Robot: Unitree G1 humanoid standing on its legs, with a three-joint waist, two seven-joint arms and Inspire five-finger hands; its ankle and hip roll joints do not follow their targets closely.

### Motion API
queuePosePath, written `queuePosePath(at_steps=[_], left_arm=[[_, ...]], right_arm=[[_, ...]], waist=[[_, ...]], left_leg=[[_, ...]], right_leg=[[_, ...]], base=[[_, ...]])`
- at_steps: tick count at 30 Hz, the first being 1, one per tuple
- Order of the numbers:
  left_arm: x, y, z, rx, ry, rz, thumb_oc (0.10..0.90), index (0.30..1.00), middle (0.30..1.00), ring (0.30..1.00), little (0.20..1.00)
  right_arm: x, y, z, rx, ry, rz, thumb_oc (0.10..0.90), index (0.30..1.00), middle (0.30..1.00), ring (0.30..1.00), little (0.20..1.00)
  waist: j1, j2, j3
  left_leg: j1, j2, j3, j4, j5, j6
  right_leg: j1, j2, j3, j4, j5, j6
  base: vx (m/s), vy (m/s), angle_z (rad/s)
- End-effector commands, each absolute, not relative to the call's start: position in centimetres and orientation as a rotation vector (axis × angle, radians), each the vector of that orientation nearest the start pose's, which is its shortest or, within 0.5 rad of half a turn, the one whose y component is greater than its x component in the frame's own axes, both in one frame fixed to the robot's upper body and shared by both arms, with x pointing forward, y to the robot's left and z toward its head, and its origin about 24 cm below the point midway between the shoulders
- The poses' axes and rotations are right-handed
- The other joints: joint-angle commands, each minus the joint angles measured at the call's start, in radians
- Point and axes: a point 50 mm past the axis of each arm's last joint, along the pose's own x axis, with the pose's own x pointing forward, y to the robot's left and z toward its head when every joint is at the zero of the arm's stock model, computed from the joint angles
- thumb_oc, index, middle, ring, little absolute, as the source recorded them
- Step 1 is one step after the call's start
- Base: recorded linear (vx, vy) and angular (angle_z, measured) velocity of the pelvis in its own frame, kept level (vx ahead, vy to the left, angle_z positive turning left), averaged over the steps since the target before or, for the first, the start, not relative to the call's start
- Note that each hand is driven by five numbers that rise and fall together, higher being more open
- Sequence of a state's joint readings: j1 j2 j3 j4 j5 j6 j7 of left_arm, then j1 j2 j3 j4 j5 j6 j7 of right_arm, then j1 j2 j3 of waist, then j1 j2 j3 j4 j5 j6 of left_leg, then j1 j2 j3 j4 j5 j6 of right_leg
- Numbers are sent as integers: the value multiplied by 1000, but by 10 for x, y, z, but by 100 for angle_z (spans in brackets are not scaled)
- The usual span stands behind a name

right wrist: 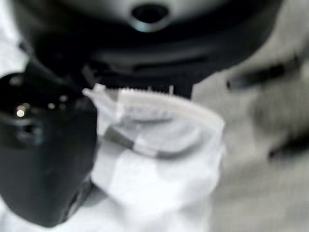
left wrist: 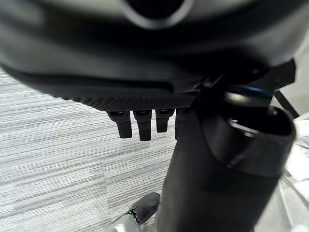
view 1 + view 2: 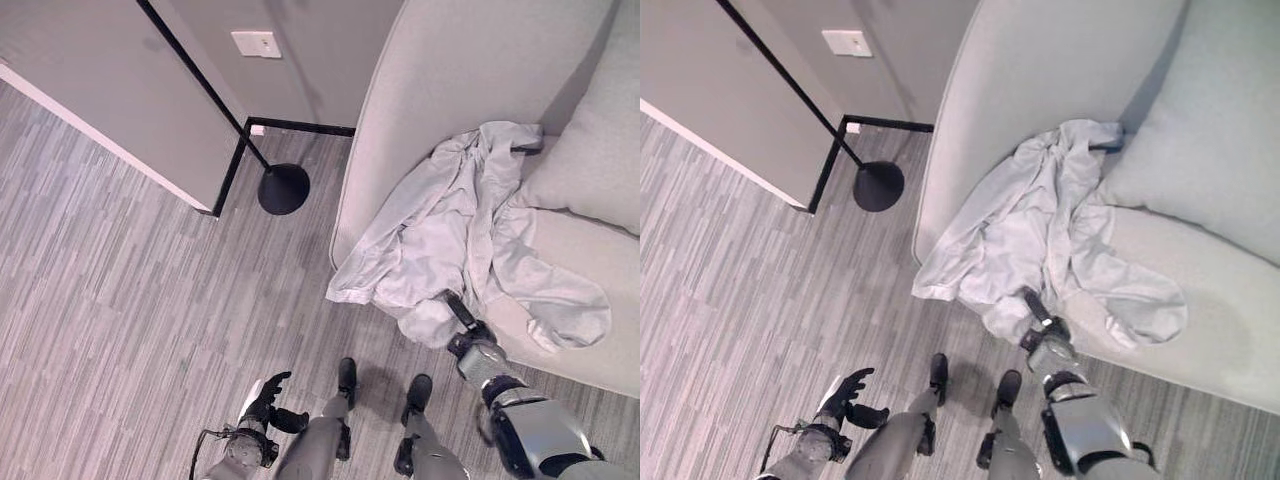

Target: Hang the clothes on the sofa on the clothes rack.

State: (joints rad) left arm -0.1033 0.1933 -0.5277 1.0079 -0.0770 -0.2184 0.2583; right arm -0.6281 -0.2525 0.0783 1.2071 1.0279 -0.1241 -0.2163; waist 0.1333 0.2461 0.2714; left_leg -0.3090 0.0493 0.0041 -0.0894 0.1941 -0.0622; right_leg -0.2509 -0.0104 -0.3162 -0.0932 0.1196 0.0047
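Note:
A pale grey shirt (image 3: 450, 220) lies crumpled on the light sofa (image 3: 450, 60), one flap hanging over the seat's front edge. My right hand (image 3: 470, 335) grips the shirt's lowest fold at that front edge. In the right wrist view the cloth (image 1: 159, 164) bunches over the palm beside the thumb (image 1: 43, 159). My left hand (image 3: 268, 395) hangs low over the floor to the left, open and holding nothing, its fingers (image 2: 137, 125) relaxed. A thin black pole on a round base (image 3: 283, 188) stands on the floor left of the sofa.
A big cushion (image 3: 590, 170) leans at the sofa's right end. A grey partition wall (image 3: 120, 90) with a black edge strip stands at the upper left, a wall socket (image 3: 256, 44) behind it. Striped grey carpet (image 3: 120, 320) covers the floor.

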Motion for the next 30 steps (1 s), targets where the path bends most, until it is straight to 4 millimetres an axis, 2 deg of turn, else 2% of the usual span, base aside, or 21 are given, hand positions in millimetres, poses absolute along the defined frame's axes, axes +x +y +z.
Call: queuePosePath(at_steps=[1, 2, 4, 7, 10, 11, 15, 17, 18, 19, 20, 24, 28, 30], left_arm=[[175, 160, -128, 501, 677, -127, 800, 900, 900, 900, 900], [171, 157, -129, 493, 674, -124, 800, 900, 900, 900, 900], [170, 157, -129, 495, 675, -125, 800, 900, 900, 900, 900], [164, 159, -132, 506, 694, -125, 800, 900, 900, 900, 900], [159, 163, -134, 506, 714, -107, 800, 900, 900, 900, 900], [159, 163, -134, 506, 714, -107, 800, 900, 900, 900, 900], [155, 167, -134, 505, 720, -97, 800, 900, 900, 900, 900], [153, 170, -134, 504, 723, -87, 800, 900, 900, 900, 900], [153, 173, -134, 500, 722, -73, 800, 900, 900, 900, 900], [153, 175, -133, 501, 720, -66, 800, 900, 900, 900, 900], [153, 175, -133, 501, 719, -66, 800, 900, 900, 900, 900], [159, 180, -128, 496, 690, -32, 800, 900, 900, 900, 900], [162, 184, -124, 490, 669, -9, 800, 900, 900, 900, 900], [170, 187, -116, 471, 620, 24, 800, 900, 900, 900, 900]], right_arm=[[351, -204, 20, 818, 169, -475, 400, 300, 300, 300, 300], [357, -201, 42, 906, 36, -450, 400, 300, 300, 300, 300], [357, -200, 47, 935, 2, -449, 400, 300, 300, 300, 300], [361, -207, 71, 999, -132, -447, 400, 300, 300, 300, 300], [359, -213, 113, 1015, -356, -357, 400, 300, 300, 300, 300], [359, -213, 113, 1015, -356, -357, 400, 300, 300, 300, 300], [344, -220, 161, 994, -623, -258, 400, 300, 300, 300, 300], [335, -223, 183, 989, -737, -207, 400, 300, 300, 300, 300], [325, -227, 203, 979, -849, -169, 400, 300, 300, 300, 300], [320, -230, 210, 977, -898, -159, 400, 300, 300, 300, 300], [320, -230, 211, 977, -898, -159, 400, 300, 300, 300, 300], [304, -236, 232, 1022, -1047, -135, 400, 300, 300, 300, 300], [295, -234, 240, 1031, -1094, -114, 400, 300, 300, 300, 300], [291, -232, 243, 1015, -1106, -96, 400, 300, 300, 300, 300]], waist=[[28, -69, -11], [26, -64, -21], [24, -62, -26], [23, -54, -43], [13, -51, -55], [12, -50, -55], [4, -52, -70], [1, -56, -81], [-1, -64, -93], [-2, -68, -100], [-3, -68, -100], [-3, -88, -129], [-5, -109, -144], [-5, -133, -164]], left_leg=[[14, -11, 42, 2, -76, -37], [32, -10, 45, 2, -86, -35], [31, -11, 44, 2, -81, -33], [56, -12, 46, 2, -94, -30], [71, -13, 51, 2, -100, -25], [68, -13, 50, 2, -95, -24], [86, -12, 55, 2, -101, -20], [99, -12, 57, 2, -106, -17], [115, -12, 58, 2, -115, -16], [122, -11, 59, 2, -118, -15], [118, -11, 59, 2, -113, -15], [147, -10, 60, 2, -121, -13], [173, -11, 61, 2, -128, -12], [195, -11, 64, 2, -135, -11]], right_leg=[[57, -81, 106, 6, -77, 108], [72, -83, 106, 6, -85, 108], [72, -83, 105, 6, -82, 108], [91, -84, 108, 6, -93, 106], [101, -84, 112, 6, -96, 106], [98, -85, 112, 6, -91, 106], [113, -87, 115, 6, -95, 105], [122, -87, 116, 6, -98, 104], [138, -86, 118, 6, -106, 105], [144, -87, 118, 6, -108, 105], [141, -87, 118, 6, -104, 104], [169, -87, 117, 6, -111, 103], [194, -85, 118, 6, -116, 102], [216, -82, 118, 6, -120, 101]], base=[[25, 15, -10], [10, 24, -7], [-4, 15, 1], [29, 36, 1], [9, 38, -3], [7, 18, -5], [0, 0, 0], [54, 4, 0], [76, -4, -1], [44, 0, 0], [0, 0, 0], [36, -18, 0], [31, -21, -2], [36, -34, 2]])
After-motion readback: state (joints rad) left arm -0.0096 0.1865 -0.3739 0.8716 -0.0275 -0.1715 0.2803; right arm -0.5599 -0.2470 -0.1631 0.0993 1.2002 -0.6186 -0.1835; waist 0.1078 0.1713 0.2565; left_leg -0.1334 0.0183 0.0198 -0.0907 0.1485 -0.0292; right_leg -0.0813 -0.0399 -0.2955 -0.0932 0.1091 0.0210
